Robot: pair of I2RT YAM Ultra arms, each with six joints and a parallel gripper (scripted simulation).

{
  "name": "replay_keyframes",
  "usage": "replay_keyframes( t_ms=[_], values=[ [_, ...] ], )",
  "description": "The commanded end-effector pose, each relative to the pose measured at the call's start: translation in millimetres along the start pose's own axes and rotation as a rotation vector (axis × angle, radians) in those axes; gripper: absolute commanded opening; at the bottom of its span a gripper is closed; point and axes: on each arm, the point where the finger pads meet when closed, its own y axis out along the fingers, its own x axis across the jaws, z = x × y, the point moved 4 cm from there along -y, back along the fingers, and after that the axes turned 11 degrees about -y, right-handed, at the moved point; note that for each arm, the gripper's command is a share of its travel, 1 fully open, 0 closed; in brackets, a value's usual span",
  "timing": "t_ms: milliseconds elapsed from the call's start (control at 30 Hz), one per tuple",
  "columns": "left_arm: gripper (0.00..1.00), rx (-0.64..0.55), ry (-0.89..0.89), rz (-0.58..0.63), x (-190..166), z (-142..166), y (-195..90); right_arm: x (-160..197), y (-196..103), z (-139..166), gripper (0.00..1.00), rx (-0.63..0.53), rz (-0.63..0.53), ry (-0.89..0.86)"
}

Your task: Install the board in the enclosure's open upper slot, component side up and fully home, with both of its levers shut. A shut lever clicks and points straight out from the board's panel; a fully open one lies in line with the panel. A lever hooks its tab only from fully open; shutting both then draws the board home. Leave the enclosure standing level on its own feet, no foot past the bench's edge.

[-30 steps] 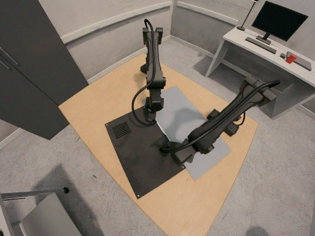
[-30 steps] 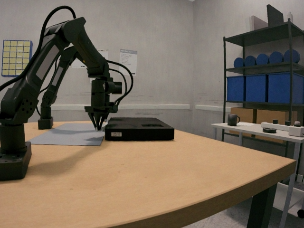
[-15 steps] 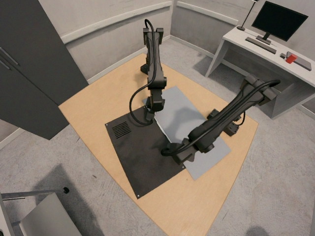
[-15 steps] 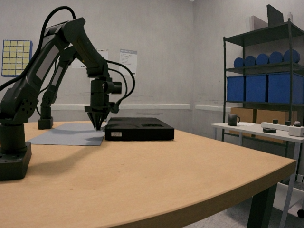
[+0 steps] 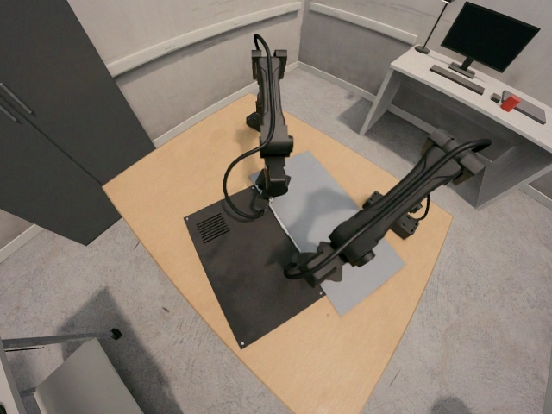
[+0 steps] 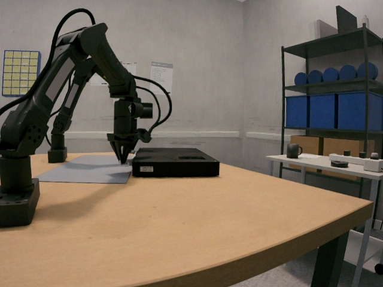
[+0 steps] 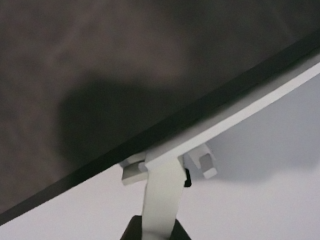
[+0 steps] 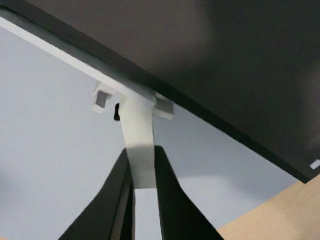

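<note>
The black enclosure (image 5: 249, 267) (image 6: 176, 163) (image 7: 100, 65) (image 8: 225, 65) stands flat on the bench. The board's white panel (image 5: 281, 222) (image 7: 240, 112) (image 8: 50, 42) lies close along the enclosure's front, and the board itself is hidden inside. My left gripper (image 5: 311, 267) (image 7: 153, 227) is shut on the left lever (image 7: 161, 200), which is only partly shut, still slanting from the panel. My right gripper (image 5: 263, 203) (image 6: 122, 159) (image 8: 143, 155) is shut on the right lever (image 8: 137, 150), which is also only partly shut, still slanting. In the exterior view the left gripper is hidden behind the right arm.
A grey mat (image 5: 321, 196) (image 6: 80, 170) (image 7: 260, 200) (image 8: 50, 150) lies on the wooden bench (image 5: 178, 178) (image 6: 185, 216) (image 8: 280, 220) in front of the panel. One corner of the enclosure sits close to the bench's edge. The arm bases (image 5: 403, 224) (image 6: 18, 200) stand beyond the mat.
</note>
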Motion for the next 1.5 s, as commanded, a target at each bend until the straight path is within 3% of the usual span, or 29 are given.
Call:
replay_keyframes(
  t_ms=[0,167,300,700,1300,1467],
  values=[
    [0.03,-0.019,-0.010,-0.033,1,-1,-5,0,-5,-1,0.04,0.004,0.020,0.012],
    [0.03,-0.019,-0.019,-0.033,1,-1,-5,0,-5,-1,0.04,0.004,0.020,0.021],
    [0.03,-0.016,-0.163,-0.041,0,0,-5,4,-5,0,0.04,0.011,0.013,0.159],
    [0.03,-0.020,-0.273,-0.040,-6,-1,-5,9,-5,-5,0.04,0.001,0.020,0.270],
    [0.03,-0.020,-0.276,-0.040,-5,-1,-5,8,-5,-5,0.04,0.002,0.020,0.282],
    [0.03,-0.009,-0.434,-0.034,-10,1,-5,11,-5,-4,0.04,0.011,0.015,0.427]
  ],
)
